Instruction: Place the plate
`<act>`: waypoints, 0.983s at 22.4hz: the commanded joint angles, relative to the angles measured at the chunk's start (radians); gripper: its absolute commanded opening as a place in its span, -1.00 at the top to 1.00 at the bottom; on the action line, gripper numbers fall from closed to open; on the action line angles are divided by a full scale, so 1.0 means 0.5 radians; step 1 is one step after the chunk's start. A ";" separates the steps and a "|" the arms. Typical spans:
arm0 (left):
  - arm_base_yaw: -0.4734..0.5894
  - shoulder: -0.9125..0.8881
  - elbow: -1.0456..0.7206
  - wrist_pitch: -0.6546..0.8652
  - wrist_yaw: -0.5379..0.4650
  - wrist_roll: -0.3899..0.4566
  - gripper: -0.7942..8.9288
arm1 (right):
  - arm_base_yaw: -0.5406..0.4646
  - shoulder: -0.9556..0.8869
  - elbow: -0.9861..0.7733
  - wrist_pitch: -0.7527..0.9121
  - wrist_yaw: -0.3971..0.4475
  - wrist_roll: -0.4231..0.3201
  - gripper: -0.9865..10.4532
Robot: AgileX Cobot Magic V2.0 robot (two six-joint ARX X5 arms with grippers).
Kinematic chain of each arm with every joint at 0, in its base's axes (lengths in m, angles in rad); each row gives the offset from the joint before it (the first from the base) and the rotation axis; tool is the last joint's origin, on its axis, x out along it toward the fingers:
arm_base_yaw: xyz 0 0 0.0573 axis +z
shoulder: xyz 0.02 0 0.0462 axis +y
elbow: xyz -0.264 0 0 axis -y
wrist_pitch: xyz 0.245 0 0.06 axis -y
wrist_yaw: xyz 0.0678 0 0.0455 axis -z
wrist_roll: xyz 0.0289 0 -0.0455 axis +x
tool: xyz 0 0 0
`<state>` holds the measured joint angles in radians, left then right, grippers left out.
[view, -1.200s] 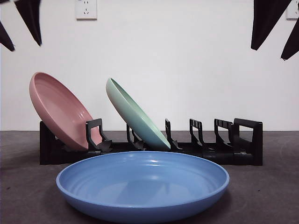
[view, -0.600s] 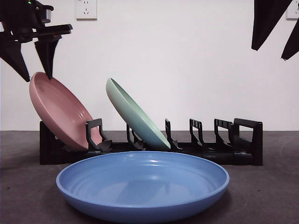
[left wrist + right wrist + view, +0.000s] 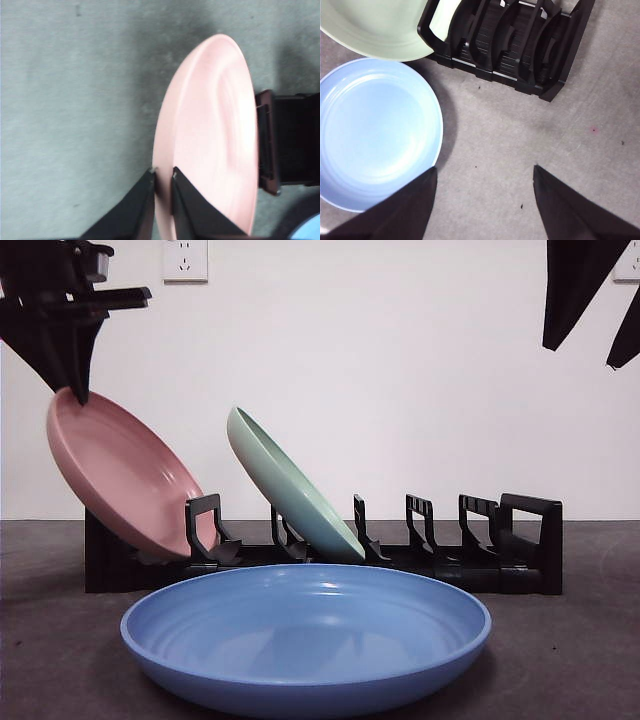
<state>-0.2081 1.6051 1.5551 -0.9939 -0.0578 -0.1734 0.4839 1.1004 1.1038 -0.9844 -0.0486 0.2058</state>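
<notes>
A pink plate [image 3: 120,480] leans in the leftmost slot of the black dish rack [image 3: 450,560]. My left gripper [image 3: 72,390] reaches down from the top left and is shut on the plate's upper rim. The left wrist view shows that rim of the pink plate [image 3: 210,140] pinched between the jaws of the left gripper [image 3: 163,172]. A green plate [image 3: 290,490] leans in a slot further right. A blue plate [image 3: 305,635] lies flat on the table in front of the rack. My right gripper [image 3: 485,170] hangs open, high above the table, beside the blue plate [image 3: 375,130].
The rack [image 3: 510,45] has several free slots at its right end, past the green plate [image 3: 375,25]. The table is dark grey felt. A white wall with an outlet [image 3: 185,260] stands behind.
The left gripper came down from the top corner and shut on the pink plate's rim. The plate has shifted left and tilted further back. The right arm has stayed still.
</notes>
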 commanded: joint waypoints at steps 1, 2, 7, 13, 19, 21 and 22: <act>-0.007 0.034 0.159 -0.057 -0.069 0.034 0.80 | 0.011 0.018 0.018 0.008 0.008 -0.024 0.30; -0.007 0.034 0.222 -0.113 -0.126 0.060 0.80 | 0.011 0.018 0.018 0.007 0.008 -0.024 0.30; -0.003 0.021 0.469 -0.372 -0.239 0.108 0.80 | 0.011 0.018 0.018 0.007 0.008 -0.070 0.30; 0.001 -0.101 0.478 -0.520 -0.239 0.142 0.80 | 0.011 0.018 0.018 0.008 0.008 -0.094 0.30; 0.026 -0.246 0.419 -0.616 -0.208 0.150 0.80 | 0.011 0.018 0.018 0.008 0.008 -0.108 0.30; 0.029 -0.328 0.359 -0.609 -0.141 0.150 0.80 | 0.011 0.018 0.018 0.009 0.008 -0.108 0.30; 0.029 -0.376 0.316 -0.598 -0.111 0.150 0.80 | 0.011 0.018 0.018 0.012 0.008 -0.108 0.30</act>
<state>-0.1898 1.4277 1.7096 -1.3006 -0.1318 -0.0994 0.4839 1.1004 1.1038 -0.9840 -0.0486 0.1612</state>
